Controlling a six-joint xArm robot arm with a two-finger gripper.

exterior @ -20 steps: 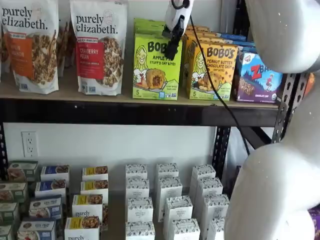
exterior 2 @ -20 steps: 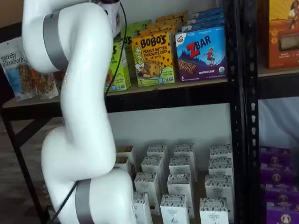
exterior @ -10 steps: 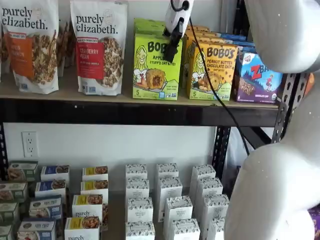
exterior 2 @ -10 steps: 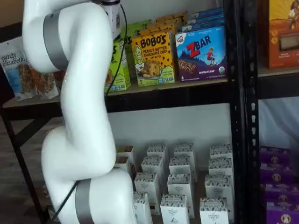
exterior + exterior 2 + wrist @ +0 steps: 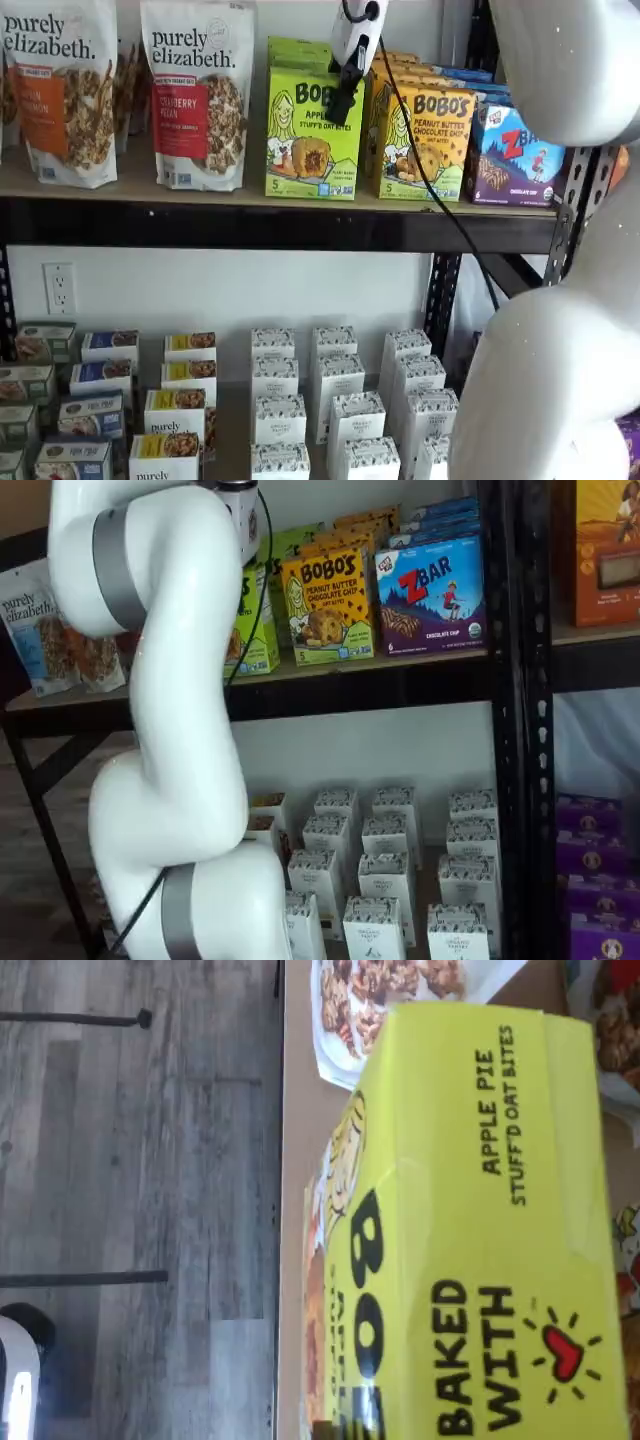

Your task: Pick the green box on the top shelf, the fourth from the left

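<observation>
Left to right on the top shelf (image 5: 250, 215): three granola bags (image 5: 198, 90), then the green box (image 5: 312, 135), upright at the front edge, with a yellow-orange box (image 5: 425, 140) just beside it and a blue box (image 5: 515, 155) after that. The hand (image 5: 343, 100) hangs in front of the green box's upper right corner; its fingers show side-on, so I cannot tell how far it is open or whether it grips anything. The tight gap to the yellow-orange box is the risk: a finger could catch that neighbour or tip the green box back into the ones behind it. No containers stand open; contents are unseen.
</observation>
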